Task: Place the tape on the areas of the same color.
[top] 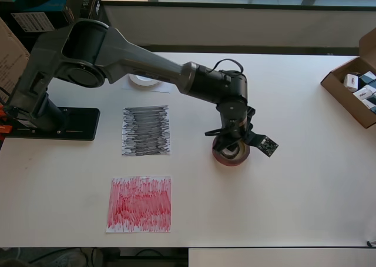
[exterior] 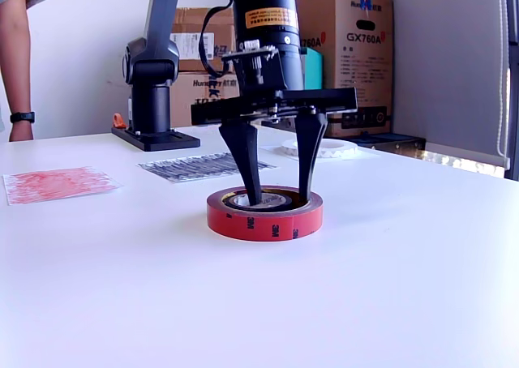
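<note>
The red tape roll (top: 231,154) (exterior: 264,214) lies flat on the white table, to the overhead view's right of the sheets. My gripper (top: 232,144) (exterior: 280,194) points straight down over it, fingers apart, both tips lowered into its core. Whether they press on the inner wall does not show. The white tape ring (top: 143,80) (exterior: 321,148) lies on the white sheet (top: 161,89), partly under my arm. The black scribbled sheet (top: 146,130) (exterior: 199,166) and the red scribbled sheet (top: 140,204) (exterior: 53,183) are bare. The small black roll is inside the red tape roll's core.
An open cardboard box (top: 343,96) holding small boxes sits at the table's right edge in the overhead view. The arm's base (top: 56,123) (exterior: 154,133) stands at the left. Cardboard boxes (exterior: 349,44) and a person's arm (exterior: 16,68) are behind the table.
</note>
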`<state>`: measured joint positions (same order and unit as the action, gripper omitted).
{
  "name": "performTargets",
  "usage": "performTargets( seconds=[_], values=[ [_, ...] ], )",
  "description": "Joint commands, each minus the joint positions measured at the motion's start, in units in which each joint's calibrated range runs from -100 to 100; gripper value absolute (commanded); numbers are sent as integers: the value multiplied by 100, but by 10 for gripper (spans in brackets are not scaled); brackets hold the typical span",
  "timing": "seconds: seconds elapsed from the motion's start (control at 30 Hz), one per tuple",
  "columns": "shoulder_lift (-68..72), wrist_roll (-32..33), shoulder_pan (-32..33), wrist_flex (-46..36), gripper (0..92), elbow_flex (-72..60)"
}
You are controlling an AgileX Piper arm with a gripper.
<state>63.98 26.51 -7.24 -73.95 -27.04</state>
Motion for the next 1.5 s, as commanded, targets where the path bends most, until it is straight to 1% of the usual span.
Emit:
performTargets(
  seconds=[0.0, 0.37, 0.43, 0.63, 0.7, 0.77, 1.03, 1.1, 1.17, 1.27, 1.33, 1.4, 1.47],
  values=[
    [29, 35, 7, -42, 526, -27],
    [48, 35, 7, -42, 518, -8],
    [48, 35, 7, -42, 471, -8],
    [48, 35, 7, -42, 223, 19],
    [48, 35, 7, -42, 173, 19],
    [48, 35, 7, -42, 153, 19],
    [48, 35, 7, -42, 154, 37],
    [48, 35, 7, -42, 169, 46],
    [57, 43, 7, -42, 238, 46],
    [57, 27, 7, -42, 404, 46],
    [57, 2, 15, -42, 491, 46],
    [57, -6, 15, -42, 532, 46],
    [57, -22, 15, -42, 523, 46]
  ],
)
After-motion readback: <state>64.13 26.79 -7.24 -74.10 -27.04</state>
